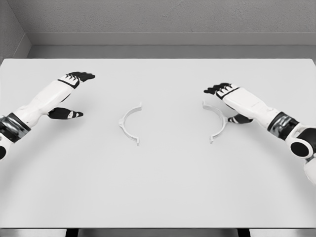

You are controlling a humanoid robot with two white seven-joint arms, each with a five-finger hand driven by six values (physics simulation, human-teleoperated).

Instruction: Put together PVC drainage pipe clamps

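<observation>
Two white half-ring clamp pieces lie flat on the white table [158, 187]. The left clamp half [129, 123] curves with its open side facing right. Opposite it, the right clamp half [217, 121] has its open side facing left. My left hand [74, 94] hovers well left of the left half, fingers spread and holding nothing. On the other side, my right hand [226, 101] is just beside the right half's outer curve, its dark fingers above the upper end and its thumb behind the arc. It grips nothing.
A grey wall and floor strip run behind the table's far edge [158, 58]. The two clamp halves lie about a hand's width apart near the table's middle.
</observation>
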